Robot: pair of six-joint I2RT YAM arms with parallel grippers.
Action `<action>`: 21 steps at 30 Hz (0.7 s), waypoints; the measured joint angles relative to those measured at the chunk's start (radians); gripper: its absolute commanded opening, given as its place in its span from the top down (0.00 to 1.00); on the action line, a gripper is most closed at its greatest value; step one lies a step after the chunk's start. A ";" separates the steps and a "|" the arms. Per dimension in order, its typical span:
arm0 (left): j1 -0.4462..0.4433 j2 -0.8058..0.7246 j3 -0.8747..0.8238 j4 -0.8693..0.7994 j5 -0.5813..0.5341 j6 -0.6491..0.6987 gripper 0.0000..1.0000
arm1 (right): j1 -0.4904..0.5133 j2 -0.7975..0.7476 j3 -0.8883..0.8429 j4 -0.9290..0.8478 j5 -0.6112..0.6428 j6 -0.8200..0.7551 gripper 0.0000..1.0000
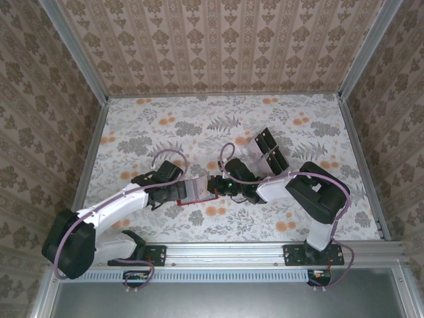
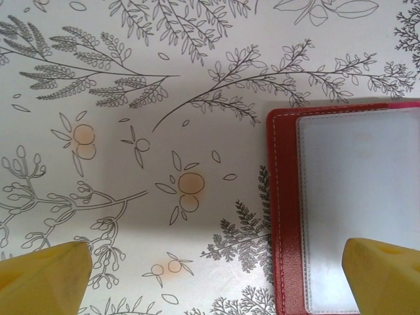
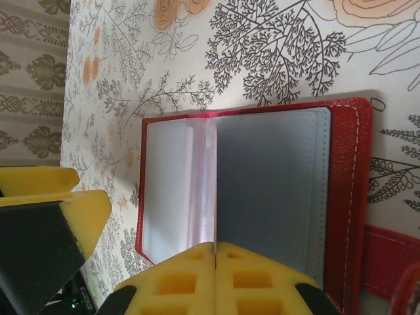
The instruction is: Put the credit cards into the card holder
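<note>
1. The left gripper [image 1: 179, 189] sits at the left edge of the card holder [image 1: 199, 191], near the middle of the floral table [image 1: 152, 126]. On my left wrist feed its yellow fingers [image 2: 42, 275] are spread wide. One hangs over bare tablecloth and the other over the holder's grey inside.
2. The card holder lies open and face up between the two grippers, red cover down. From above, its opened span runs left to right with a slight tilt, and the fold runs roughly away from me. On the left wrist feed, the card holder [image 2: 348, 197] takes up the right side, with its red stitched border toward the gap between the fingers.
3. The right gripper [image 1: 220, 185] meets the holder's right edge. On the right wrist feed, its fingers [image 3: 197, 285] are pressed together just in front of the card holder [image 3: 269, 197]. A clear sleeve leaf stands up at the fold and runs toward their seam. It is caught between them.
4. The credit cards [image 1: 265, 144] lie farther back and to the right, well apart from both grippers. They are black and set at a diagonal.
</note>
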 measured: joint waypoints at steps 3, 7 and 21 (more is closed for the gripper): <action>-0.011 0.017 0.000 0.016 -0.002 -0.006 0.00 | 0.000 0.000 -0.006 0.016 -0.001 0.014 1.00; -0.024 0.039 0.000 0.033 -0.002 -0.007 0.00 | -0.002 0.000 -0.006 0.029 -0.004 0.028 1.00; -0.038 0.090 0.000 0.026 -0.017 -0.037 0.00 | -0.003 0.002 -0.026 0.132 -0.003 0.066 1.00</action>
